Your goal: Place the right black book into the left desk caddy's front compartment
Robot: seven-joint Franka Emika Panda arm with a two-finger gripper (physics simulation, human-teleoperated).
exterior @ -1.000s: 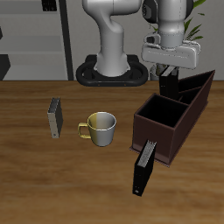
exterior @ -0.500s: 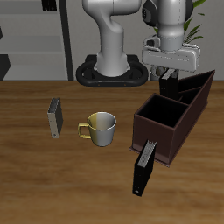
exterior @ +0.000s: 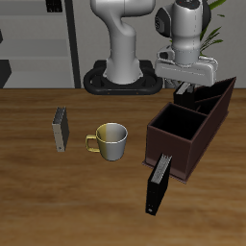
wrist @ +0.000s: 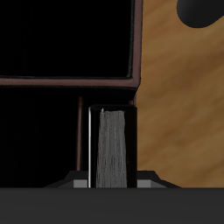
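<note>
My gripper [exterior: 185,87] is shut on the right black book [exterior: 183,96], which hangs upright over the left desk caddy [exterior: 224,96], a long dark brown box. The book is above the well farther from the table's front edge, its lower end at about rim height. In the wrist view the book's pale grey page edge [wrist: 111,149] shows between my gripper's [wrist: 112,166] fingers. Below it lie the caddy's dark wells, parted by a brown divider wall [wrist: 61,82]. A second, alike black book [exterior: 157,184] stands upright on the table just before the caddy's near end.
A white mug with a yellow handle [exterior: 110,141] stands beside the caddy's near well [exterior: 173,135]. A small grey book [exterior: 61,129] stands left of the mug in the exterior view. The robot's base [exterior: 123,79] and a potted plant are at the table's back.
My gripper has moved down a little and turned at the wrist. The held black book still hangs straight down. Nothing else on the table has moved.
</note>
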